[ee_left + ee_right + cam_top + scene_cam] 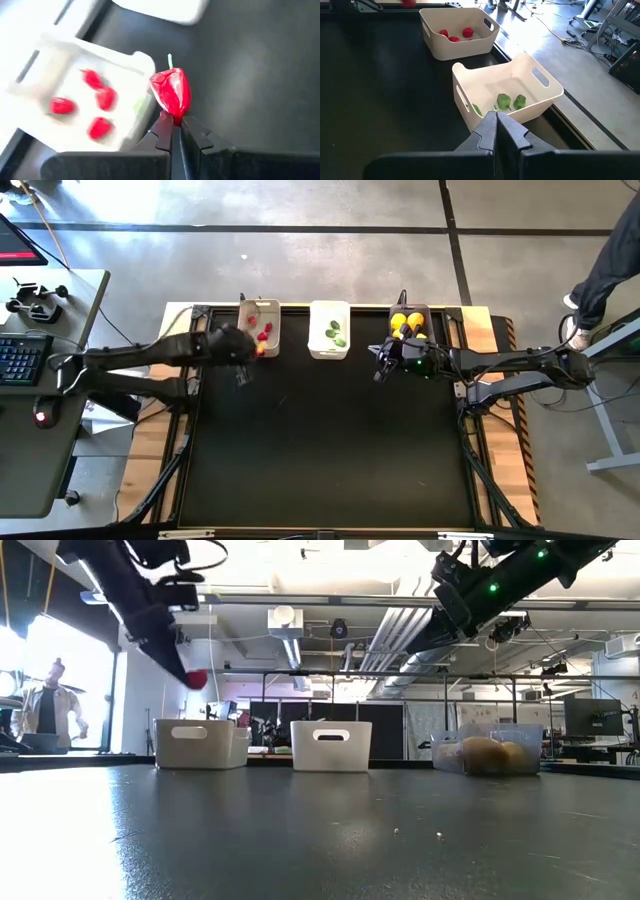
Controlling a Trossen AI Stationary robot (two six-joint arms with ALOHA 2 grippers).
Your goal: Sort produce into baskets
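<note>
My left gripper point(175, 125) is shut on a small red pepper-like piece point(171, 92) with a green stem, held in the air beside the near corner of the beige basket point(259, 326), which holds several red pieces point(95, 97). In the low view the red piece point(196, 679) hangs well above the table. My right gripper point(496, 120) is shut and empty, raised near the dark grey basket point(411, 328) with yellow-orange fruits point(407, 321). The white basket point(329, 328) in the middle holds green pieces point(510, 101). My left gripper pinches the red piece's lower tip point(175, 116) between its two fingertips. The piece stands out beyond the fingers with its green stem point(170, 61) pointing away from them. It is lifted clear of the table and the basket.
The three baskets stand in a row along the table's far edge. The black table top point(330, 450) spreads in front of them. A person point(45, 710) shows in the room beyond, and another person's legs point(600, 270) stand at the right.
</note>
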